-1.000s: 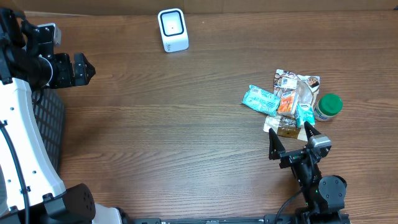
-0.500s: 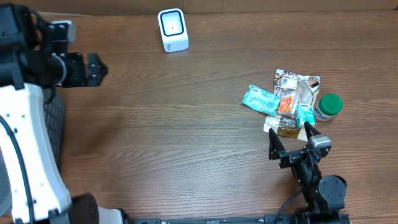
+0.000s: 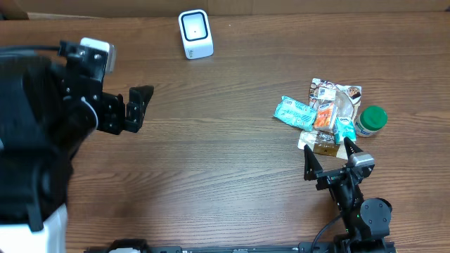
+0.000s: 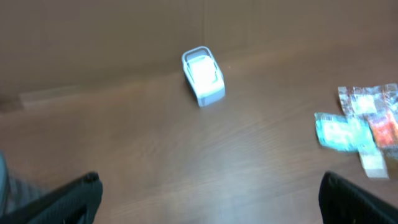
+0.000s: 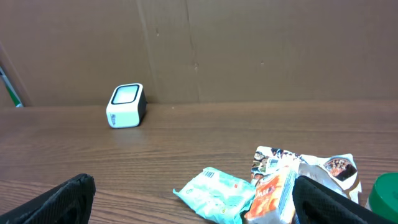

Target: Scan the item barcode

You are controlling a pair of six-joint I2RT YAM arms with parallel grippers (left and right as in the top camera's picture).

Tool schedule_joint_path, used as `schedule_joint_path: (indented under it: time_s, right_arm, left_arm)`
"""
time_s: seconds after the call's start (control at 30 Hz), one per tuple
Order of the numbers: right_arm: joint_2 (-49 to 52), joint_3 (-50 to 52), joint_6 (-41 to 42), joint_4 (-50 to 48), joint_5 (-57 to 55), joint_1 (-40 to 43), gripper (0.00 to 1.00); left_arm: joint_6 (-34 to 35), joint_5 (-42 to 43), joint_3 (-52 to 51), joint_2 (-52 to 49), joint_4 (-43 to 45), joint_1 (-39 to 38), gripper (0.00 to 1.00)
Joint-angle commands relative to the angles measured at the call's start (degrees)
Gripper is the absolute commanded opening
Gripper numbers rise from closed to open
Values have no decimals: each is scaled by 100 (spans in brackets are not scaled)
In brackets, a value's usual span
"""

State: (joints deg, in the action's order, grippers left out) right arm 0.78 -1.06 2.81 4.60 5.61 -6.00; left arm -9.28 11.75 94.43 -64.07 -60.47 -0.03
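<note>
The white barcode scanner stands at the table's far edge, also seen in the left wrist view as the scanner and in the right wrist view as the scanner. A pile of items lies at the right: a teal packet, an orange packet and a green-lidded jar. My left gripper hovers open over the table's left part, below and left of the scanner, holding nothing. My right gripper stands open just in front of the pile, with the teal packet ahead of it.
A printed foil pouch and a brown bar belong to the same pile. A grey-blue basket sits at the left edge, mostly hidden by the left arm. A brown cardboard wall rises behind the table.
My left arm has swung to the right and out over the table, gripper still open. The right arm and the pile have not moved.
</note>
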Motion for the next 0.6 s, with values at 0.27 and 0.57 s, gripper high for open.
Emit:
schedule_joint_path:
  time_s: [0.27, 0.57]
  right_arm:
    - [-61, 61, 13, -22, 4, 24, 100]
    - [-61, 61, 13, -22, 4, 24, 100]
  left_arm:
    - [-109, -26, -4922, 2920, 4651, -20, 99]
    - [-734, -28, -7958, 5003, 6835, 59, 100]
